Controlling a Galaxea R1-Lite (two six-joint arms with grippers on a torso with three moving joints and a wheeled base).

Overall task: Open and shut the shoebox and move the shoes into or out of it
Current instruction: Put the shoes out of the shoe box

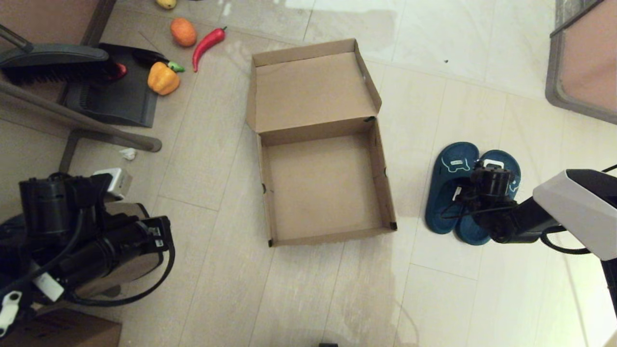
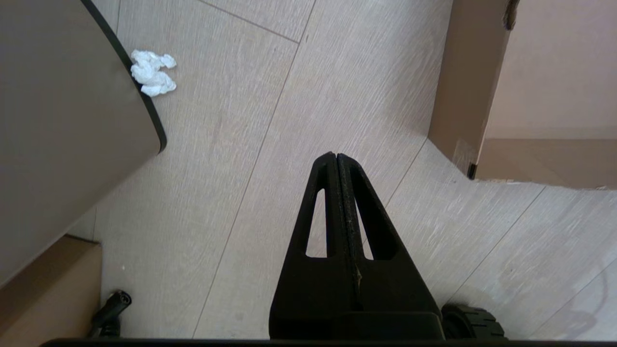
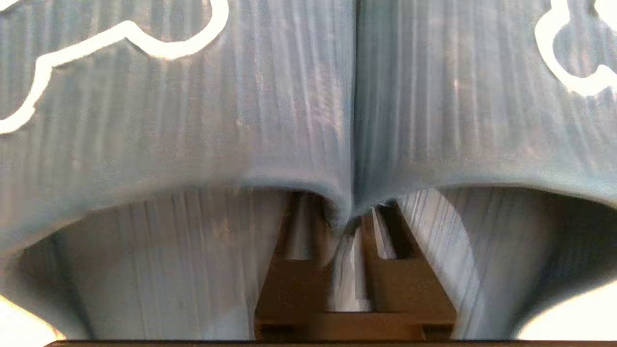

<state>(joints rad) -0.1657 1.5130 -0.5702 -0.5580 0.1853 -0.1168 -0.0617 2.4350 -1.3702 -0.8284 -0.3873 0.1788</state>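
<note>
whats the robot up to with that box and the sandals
The right gripper is down on the pair of dark teal rubber slide sandals on the floor, its fingers pinching the two straps where they meet. The large plain brown cardboard shoebox lies open and empty beside them. The left gripper hangs shut, idle, left of the box.
</note>
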